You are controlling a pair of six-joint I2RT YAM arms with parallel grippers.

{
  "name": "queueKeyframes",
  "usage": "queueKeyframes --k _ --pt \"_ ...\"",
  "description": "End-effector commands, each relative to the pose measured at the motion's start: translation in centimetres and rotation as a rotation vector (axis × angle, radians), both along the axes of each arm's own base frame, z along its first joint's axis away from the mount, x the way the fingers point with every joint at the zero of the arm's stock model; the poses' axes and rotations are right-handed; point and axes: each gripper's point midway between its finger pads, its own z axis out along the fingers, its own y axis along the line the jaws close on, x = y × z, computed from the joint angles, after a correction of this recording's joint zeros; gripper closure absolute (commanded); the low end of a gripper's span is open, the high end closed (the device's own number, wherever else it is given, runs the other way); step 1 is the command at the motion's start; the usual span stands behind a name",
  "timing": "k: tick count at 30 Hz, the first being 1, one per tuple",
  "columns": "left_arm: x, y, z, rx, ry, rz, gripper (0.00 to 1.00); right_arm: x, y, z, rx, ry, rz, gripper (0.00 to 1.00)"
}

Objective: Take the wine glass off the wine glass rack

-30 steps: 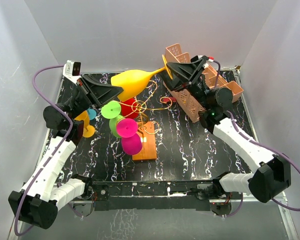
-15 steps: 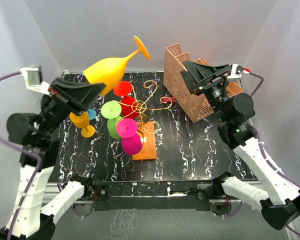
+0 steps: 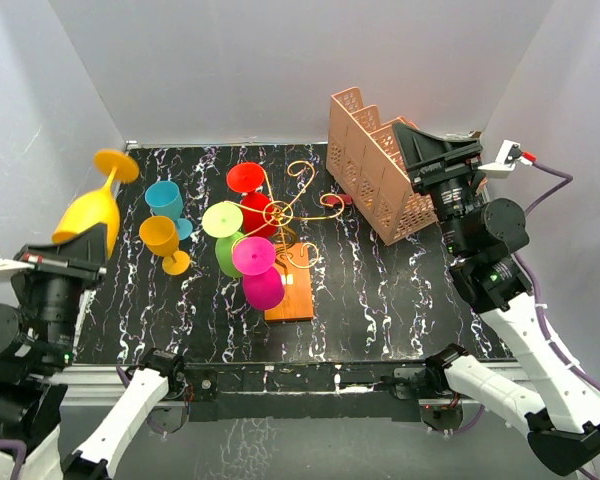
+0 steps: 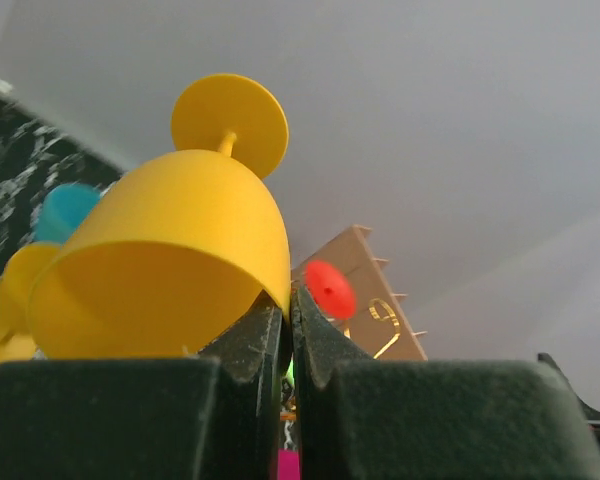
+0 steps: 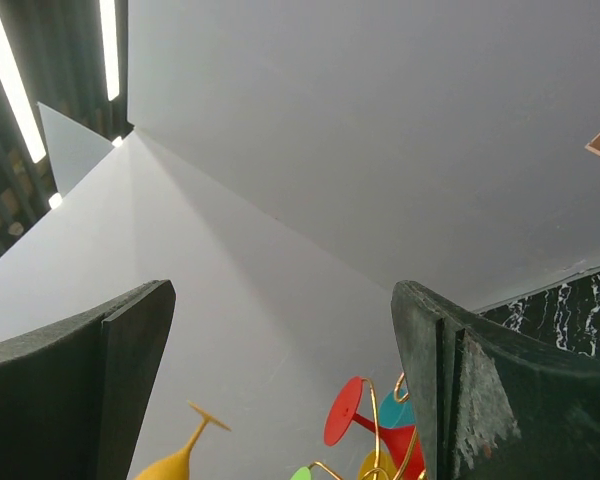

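Observation:
My left gripper (image 3: 77,252) is shut on the rim of a yellow wine glass (image 3: 88,218), held tilted with its foot up, at the far left, well clear of the rack. In the left wrist view the yellow glass (image 4: 170,260) fills the left side, its rim pinched at my left gripper (image 4: 290,300). The gold wire wine glass rack (image 3: 288,208) stands mid-table on its orange base (image 3: 294,288), with red (image 3: 246,180), green (image 3: 222,220) and magenta (image 3: 252,257) glasses hanging on it. My right gripper (image 3: 432,150) is open and empty, raised by the crate; the right wrist view shows it (image 5: 283,290) wide apart.
A salmon-pink lattice crate (image 3: 375,175) stands at the back right. A teal glass (image 3: 164,197) and an orange-yellow glass (image 3: 161,238) stand on the marbled black table (image 3: 380,290) left of the rack. White walls close in on three sides.
My left arm has swung to the left, carrying the yellow glass away from the rack. My right arm has pulled back to the right, off the glass's foot.

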Motion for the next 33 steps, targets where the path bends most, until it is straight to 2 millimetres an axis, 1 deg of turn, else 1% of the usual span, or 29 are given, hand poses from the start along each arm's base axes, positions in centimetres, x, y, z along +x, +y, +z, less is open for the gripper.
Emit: queueKeyframes --k 1,6,9,12,14,19,23,25,27,30,33 --pt "-2.1 4.2 -6.7 -0.062 0.245 0.222 1.0 0.3 -0.1 -0.5 -0.03 -0.003 -0.021 0.02" --pt "-3.8 4.5 -13.6 -0.051 0.552 0.267 1.0 0.9 0.5 -1.6 -0.031 0.023 -0.005 0.02" --pt "-4.2 4.5 -16.8 -0.005 0.685 0.281 1.0 1.0 0.7 -2.0 -0.035 0.033 0.003 0.02" --pt "-3.5 4.0 -19.3 0.076 0.739 0.246 1.0 1.0 0.6 -2.3 -0.033 0.036 -0.003 0.02" --pt "-2.9 3.4 -20.9 0.111 0.782 0.212 1.0 0.8 0.4 -2.2 -0.038 0.032 -0.009 0.02" --pt "-0.2 0.6 -24.7 0.225 0.914 0.056 1.0 0.5 -0.5 -2.4 -0.055 0.039 -0.05 0.02" --pt "1.8 -1.4 -27.1 0.294 1.018 -0.053 1.0 0.3 -0.9 -2.5 -0.07 0.042 -0.068 0.02" --pt "2.7 -2.6 -27.8 0.314 1.038 -0.125 1.0 0.2 -1.1 -2.5 -0.07 0.044 -0.074 0.02" --pt "3.5 -3.1 -28.2 0.342 1.054 -0.164 1.0 0.1 -1.2 -2.7 -0.074 0.047 -0.08 0.02" --pt "4.0 -2.9 -28.8 0.403 1.112 -0.171 1.0 0.1 -1.5 -2.8 -0.088 0.056 -0.093 0.02" --pt "4.2 -1.5 -29.2 0.478 1.168 -0.127 1.0 -0.1 -1.9 -3.0 -0.092 0.058 -0.111 0.02"
